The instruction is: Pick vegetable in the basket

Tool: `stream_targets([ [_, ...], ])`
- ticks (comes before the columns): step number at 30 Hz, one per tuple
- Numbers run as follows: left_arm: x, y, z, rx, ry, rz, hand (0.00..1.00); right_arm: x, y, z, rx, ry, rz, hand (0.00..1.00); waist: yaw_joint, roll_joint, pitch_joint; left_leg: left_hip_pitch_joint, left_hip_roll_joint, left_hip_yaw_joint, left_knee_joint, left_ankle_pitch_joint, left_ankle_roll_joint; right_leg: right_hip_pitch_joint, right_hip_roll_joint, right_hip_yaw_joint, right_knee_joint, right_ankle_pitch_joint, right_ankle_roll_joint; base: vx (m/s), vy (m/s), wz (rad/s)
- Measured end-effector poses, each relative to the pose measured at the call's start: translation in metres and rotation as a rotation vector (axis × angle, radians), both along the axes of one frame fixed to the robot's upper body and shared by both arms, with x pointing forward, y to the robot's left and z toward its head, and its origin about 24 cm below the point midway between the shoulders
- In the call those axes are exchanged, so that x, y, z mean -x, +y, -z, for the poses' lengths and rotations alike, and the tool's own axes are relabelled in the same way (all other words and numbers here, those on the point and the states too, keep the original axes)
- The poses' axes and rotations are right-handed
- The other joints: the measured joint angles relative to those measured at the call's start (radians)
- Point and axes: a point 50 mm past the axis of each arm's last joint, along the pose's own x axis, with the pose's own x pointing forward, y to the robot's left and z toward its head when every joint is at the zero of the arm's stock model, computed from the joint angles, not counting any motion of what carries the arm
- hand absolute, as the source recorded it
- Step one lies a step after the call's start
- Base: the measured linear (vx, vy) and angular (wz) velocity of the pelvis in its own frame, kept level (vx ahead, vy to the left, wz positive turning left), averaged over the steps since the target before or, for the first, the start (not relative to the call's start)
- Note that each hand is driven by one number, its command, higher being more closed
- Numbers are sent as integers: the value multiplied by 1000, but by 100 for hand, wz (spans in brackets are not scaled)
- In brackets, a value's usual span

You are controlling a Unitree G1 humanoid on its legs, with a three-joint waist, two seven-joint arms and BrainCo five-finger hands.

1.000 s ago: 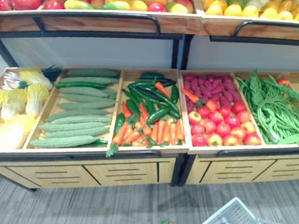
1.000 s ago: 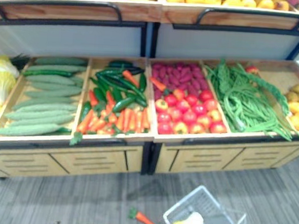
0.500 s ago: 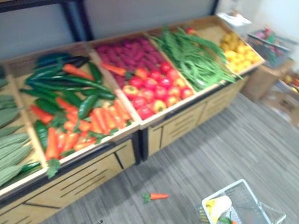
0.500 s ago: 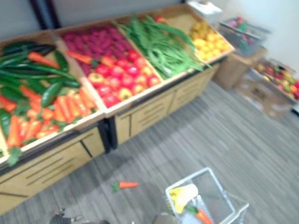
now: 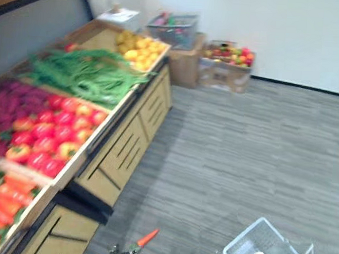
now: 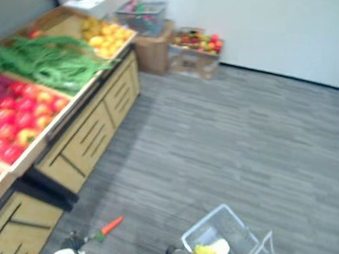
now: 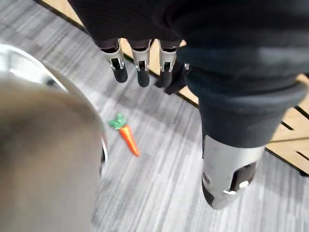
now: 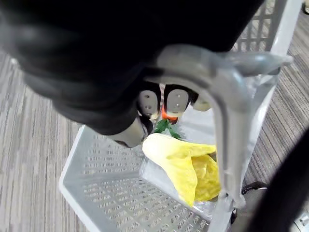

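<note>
A white wire basket (image 5: 253, 242) hangs at the lower right, above the grey floor. In it lie a yellow leafy cabbage (image 8: 186, 166) and a carrot (image 8: 167, 116). My right hand (image 8: 159, 104) has its fingers curled round the basket's grey handle (image 8: 219, 82). Another carrot (image 5: 147, 238) lies on the floor beside the stand, also seen as the carrot (image 7: 128, 138) below my left hand. My left hand (image 7: 143, 67) hangs above the floor with straight fingers and nothing in it.
The wooden vegetable stand (image 5: 119, 150) runs along the left, with red and yellow tomatoes (image 5: 54, 134), green beans (image 5: 80, 72) and yellow produce (image 5: 138, 47). Cardboard boxes of fruit (image 5: 225, 67) and a wire basket (image 5: 172, 28) stand by the far wall.
The camera has swung right, so the stand has slid to the left and the far wall has come into view. The basket has kept its place at the lower right.
</note>
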Motion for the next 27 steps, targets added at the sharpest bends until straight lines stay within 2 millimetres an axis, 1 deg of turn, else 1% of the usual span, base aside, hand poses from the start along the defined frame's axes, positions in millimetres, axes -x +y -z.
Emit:
stream_targets([
  [1, 1, -3, 1, 2, 2, 0, 0, 0, -3, -1, 11, -4, -14, 100, 8, 5, 0, 5, -89, -129, -66, -43, -9, 0, 2, 74, -10, 6, 4, -16, 121, -180],
  [2, 1, -3, 1, 3, 1, 1, 0, 0, -4, -1, 14, -6, -22, 100, 11, 7, 0, 5, -122, -176, -101, -55, -8, 0, 5, 103, -16, 10, 6, -50, 155, -153],
  [3, -1, -4, 0, -1, -7, 12, 0, 2, -4, -1, 14, -5, -32, 100, 13, 10, 0, 2, -168, -263, -180, -61, -12, -2, 16, 152, -27, 6, 4, -65, 180, -119],
  [4, -1, -4, 0, -1, -13, 17, 0, 5, -3, -1, 8, 2, -34, 100, 16, 17, 0, -3, -192, -338, -269, -60, -15, -6, 29, 172, -37, 6, 7, -70, 195, -108],
  [5, -2, -4, 0, -1, -15, 20, 0, 7, -3, 0, 8, 6, -34, 100, 16, 25, -1, -7, -196, -378, -315, -57, -12, -14, 39, 176, -35, 7, 8, -65, 217, -104],
  [6, 1, -6, 1, 6, -7, 17, 0, 10, -3, 0, 4, 13, -25, 100, 19, 36, -6, -17, -198, -422, -367, -62, -21, -29, 59, 201, -29, 17, 25, -23, 226, -81],
  [7, 4, -3, 1, -3, 0, 11, 0, 17, 2, 2, -11, 21, -9, 100, 13, 36, -24, -18, -214, -401, -383, -66, -21, -32, 49, 217, -41, 30, 33, 52, 244, -67],
  [8, 2, -2, 0, -6, -5, 15, 0, 21, 4, 3, -14, 30, -3, 100, 14, 26, -24, -18, -221, -391, -383, -68, -17, -33, 40, 223, -42, 41, 50, 116, 224, -38],
  [9, 2, -1, 0, -9, -7, 8, 0, 28, 5, 3, -18, 43, 11, 100, 18, 16, -24, -12, -230, -362, -385, -66, -1, -37, 28, 239, -43, 45, 57, 113, 173, -32],
  [10, 3, 0, 0, -11, -4, 5, 0, 30, 4, 3, -15, 46, 13, 100, 18, 14, -25, -1, -238, -345, -393, -66, 2, -36, 20, 248, -43, 44, 58, 100, 172, -43],
  [13, 6, 0, 0, -15, 2, 14, 0, 23, 5, 1, -6, 10, 9, 100, 19, 9, -30, 43, -252, -288, -433, -65, 5, -36, 6, 254, -46, 49, 64, 100, 114, -50],
  [14, 2, -2, 0, -12, -8, 21, 0, 19, 8, 1, -7, -10, 5, 100, 18, 10, -33, 45, -255, -279, -443, -65, 6, -43, -1, 254, -49, 50, 67, 80, 60, -24],
  [16, -1, -3, -1, -18, -15, 39, 0, 16, 11, 1, -13, -18, 2, 100, 22, 6, -41, 47, -256, -263, -449, -64, 8, -55, -1, 253, -47, 52, 70, 96, 32, -17],
  [18, -5, -5, -2, -22, -19, 66, 0, 13, 12, 1, -15, -26, -6, 100, 34, 6, -41, 65, -253, -256, -458, -64, 8, -59, 4, 248, -27, 50, 73, 77, 0, -19],
  [19, -9, -8, -2, -17, -28, 79, 0, 10, 13, 1, -16, -33, -8, 100, 47, 8, -39, 74, -248, -235, -460, -64, 8, -80, 13, 239, 16, 48, 75, 6, -17, -27],
  [20, -11, -9, -2, -15, -32, 86, 0, 8, 13, 1, -17, -40, -9, 100, 53, 9, -37, 76, -244, -229, -459, -64, 8, -99, 19, 229, 54, 46, 78, -18, -27, -35],
  [22, -14, -14, -2, -5, -40, 101, 0, -3, 18, -1, -20, -77, -12, 100, 57, 7, -22, 111, -237, -194, -457, -64, 9, -155, 23, 156, 206, 36, 74, -54, -16, -29],
  [23, -14, -15, -2, -2, -40, 100, 0, -3, 19, -1, -22, -80, -12, 100, 57, 6, -20, 120, -237, -184, -458, -64, 9, -160, 19, 132, 227, 35, 73, -70, 2, -22],
  [24, -13, -15, -2, 1, -38, 96, 0, -3, 20, -1, -25, -79, -11, 100, 56, 5, -23, 134, -238, -171, -466, -69, 17, -156, 12, 99, 230, 26, 60, -105, 3, -27],
  [25, -12, -13, -2, 4, -38, 85, 0, -1, 24, 0, -34, -74, -11, 100, 58, -6, -32, 127, -245, -153, -464, -75, 24, -154, -2, 80, 209, 0, 42, -102, -5, -33],
  [27, -12, -13, -1, 20, -44, 59, 0, -1, 29, 2, -47, -73, -17, 100, 69, -23, -41, 115, -250, -139, -457, -78, 24, -139, -14, 54, 146, -29, 45, -57, -54, -28],
])
